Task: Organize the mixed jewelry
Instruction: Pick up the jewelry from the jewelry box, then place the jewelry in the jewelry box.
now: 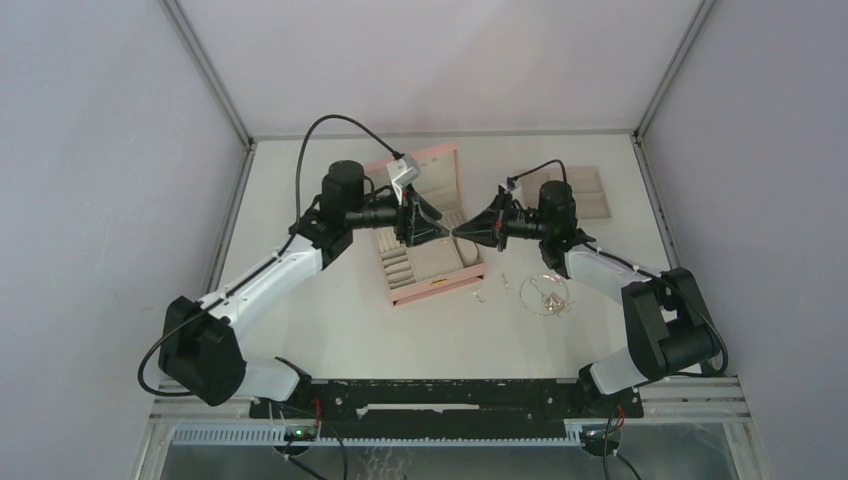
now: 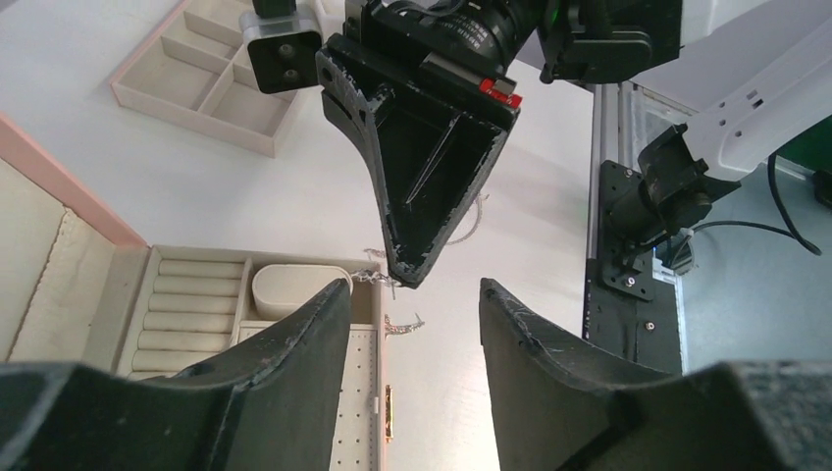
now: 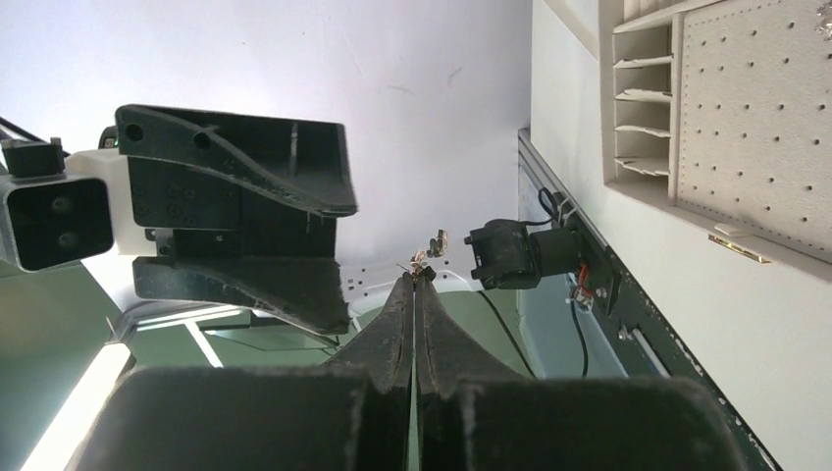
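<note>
The right gripper [image 3: 416, 283] hung above the open pink box [image 1: 440, 284]. Its jaws were pressed fully together on a tiny silver piece [image 3: 429, 253] that poked out just past the tips. Judged: so small a thing could only be pinched at the very ends of the fingers. The left gripper [image 2: 417, 289] faced it tip to tip from the 9 o'clock side, jaws roughly half open and holding nothing. The right gripper's tip sat just short of that gap, which read as a mid-air hand-over or re-grip, direction not determinable. The necklace [image 1: 545, 293] lay looped on the table [image 1: 330, 320] at 4 o'clock from the box, unsorted. Loose bits [image 1: 480, 295] lay between it and the box front. The tray [image 1: 592, 205] sat at 2 o'clock, well apart.
</note>
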`<move>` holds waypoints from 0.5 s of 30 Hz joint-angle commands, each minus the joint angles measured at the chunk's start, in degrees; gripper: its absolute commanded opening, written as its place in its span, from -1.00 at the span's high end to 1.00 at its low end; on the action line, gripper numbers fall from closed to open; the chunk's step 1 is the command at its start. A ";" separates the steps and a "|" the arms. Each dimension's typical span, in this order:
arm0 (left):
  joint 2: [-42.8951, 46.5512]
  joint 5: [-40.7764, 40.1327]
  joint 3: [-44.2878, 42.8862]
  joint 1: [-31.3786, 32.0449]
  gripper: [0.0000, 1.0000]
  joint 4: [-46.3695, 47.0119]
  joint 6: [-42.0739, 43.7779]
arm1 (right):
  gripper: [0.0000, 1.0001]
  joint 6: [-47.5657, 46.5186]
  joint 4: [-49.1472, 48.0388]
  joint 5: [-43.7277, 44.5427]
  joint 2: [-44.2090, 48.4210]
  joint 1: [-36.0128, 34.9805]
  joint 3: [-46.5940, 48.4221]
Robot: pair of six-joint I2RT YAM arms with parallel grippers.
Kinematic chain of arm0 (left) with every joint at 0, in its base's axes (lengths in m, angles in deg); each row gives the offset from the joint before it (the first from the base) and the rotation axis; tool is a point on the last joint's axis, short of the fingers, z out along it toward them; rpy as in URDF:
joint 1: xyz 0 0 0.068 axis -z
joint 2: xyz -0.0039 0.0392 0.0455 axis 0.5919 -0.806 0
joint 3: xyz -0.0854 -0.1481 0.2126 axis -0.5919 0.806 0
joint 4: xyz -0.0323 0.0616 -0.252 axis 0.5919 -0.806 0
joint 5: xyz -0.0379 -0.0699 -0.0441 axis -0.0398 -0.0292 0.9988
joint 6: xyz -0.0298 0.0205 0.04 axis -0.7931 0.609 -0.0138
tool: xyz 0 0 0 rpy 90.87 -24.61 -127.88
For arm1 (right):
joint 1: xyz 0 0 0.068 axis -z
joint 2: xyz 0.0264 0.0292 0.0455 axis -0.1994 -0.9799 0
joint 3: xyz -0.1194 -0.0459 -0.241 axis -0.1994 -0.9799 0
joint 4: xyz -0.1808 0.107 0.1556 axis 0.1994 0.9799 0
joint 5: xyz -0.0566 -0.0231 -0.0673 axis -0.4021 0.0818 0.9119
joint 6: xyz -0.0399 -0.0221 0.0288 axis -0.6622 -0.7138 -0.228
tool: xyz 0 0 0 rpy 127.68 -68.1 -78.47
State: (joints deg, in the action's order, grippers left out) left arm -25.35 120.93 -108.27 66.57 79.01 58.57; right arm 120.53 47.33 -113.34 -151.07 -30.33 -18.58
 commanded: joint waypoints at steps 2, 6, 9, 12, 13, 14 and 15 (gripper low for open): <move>5.75 -0.84 -0.04 -1.28 -0.13 -3.59 1.71 | 1.00 -5.78 5.94 2.07 1.74 -0.02 2.89; 9.69 -3.46 1.44 -2.87 -0.15 -7.12 3.17 | 1.00 -13.50 16.82 4.36 2.77 -0.55 6.52; 12.71 -6.65 2.59 -4.61 -0.15 -8.89 3.03 | 1.00 -19.30 23.78 6.65 2.99 -1.28 9.27; 15.16 -9.68 3.71 -6.69 -0.15 -9.72 1.46 | 1.00 -23.43 29.25 8.69 2.79 -2.38 11.71; 15.94 -10.64 4.06 -7.44 -0.15 -9.91 0.79 | 1.00 -24.53 31.23 9.46 2.75 -2.73 12.32; 16.59 -11.62 4.42 -8.18 -0.15 -9.98 -0.15 | 1.00 -25.93 32.85 10.43 2.75 -3.14 13.12; 17.20 -12.94 4.77 -8.94 -0.15 -10.02 -1.35 | 1.00 -27.43 34.79 12.03 2.75 -3.72 14.00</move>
State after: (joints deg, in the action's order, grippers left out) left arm -11.38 113.69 -104.60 60.28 70.07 59.89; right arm 101.82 72.33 -106.30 -150.46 -32.21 -8.50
